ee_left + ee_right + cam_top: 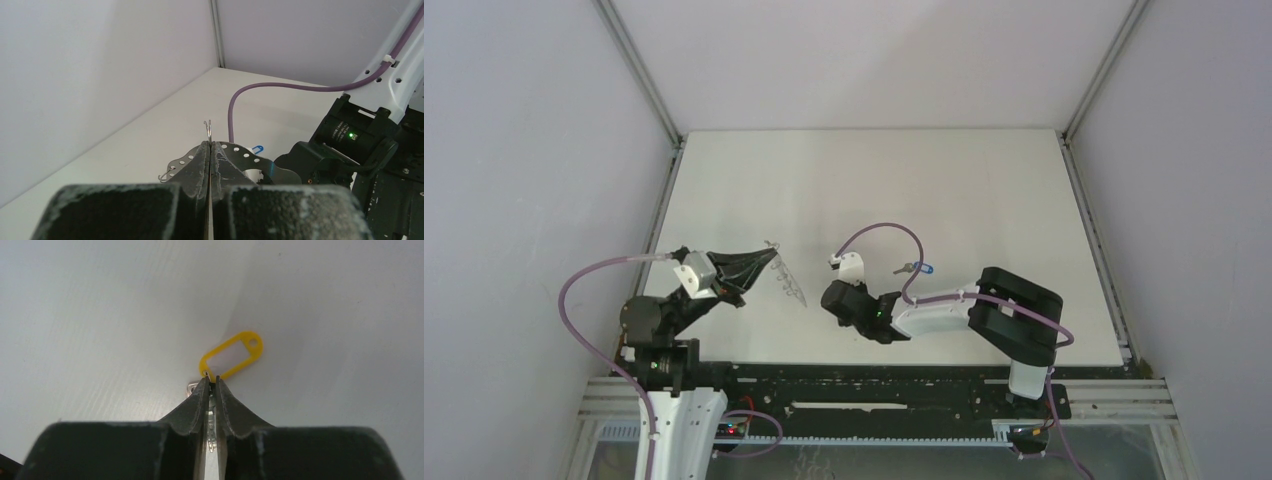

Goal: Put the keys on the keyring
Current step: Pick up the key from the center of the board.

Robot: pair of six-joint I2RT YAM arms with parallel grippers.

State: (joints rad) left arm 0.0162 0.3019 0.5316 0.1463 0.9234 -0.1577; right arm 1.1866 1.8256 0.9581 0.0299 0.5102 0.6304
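My left gripper (762, 263) (210, 143) is shut on the keyring (790, 280) (239, 151), a thin grey plate with a row of holes and small wire loops, and holds it above the table at the left. One wire hook (208, 128) sticks up past the fingertips. My right gripper (833, 298) (211, 379) points down at the table, its jaws closing on the small ring that joins the key to the yellow tag (231, 356), which lies flat beyond the fingertips. The blue key (920, 268) (257, 148) lies on the table behind the right wrist.
A purple cable (886, 232) arches over the right wrist. The right arm's black and white links (984, 310) stretch along the near table edge. White walls with metal posts (639, 80) enclose the table on three sides.
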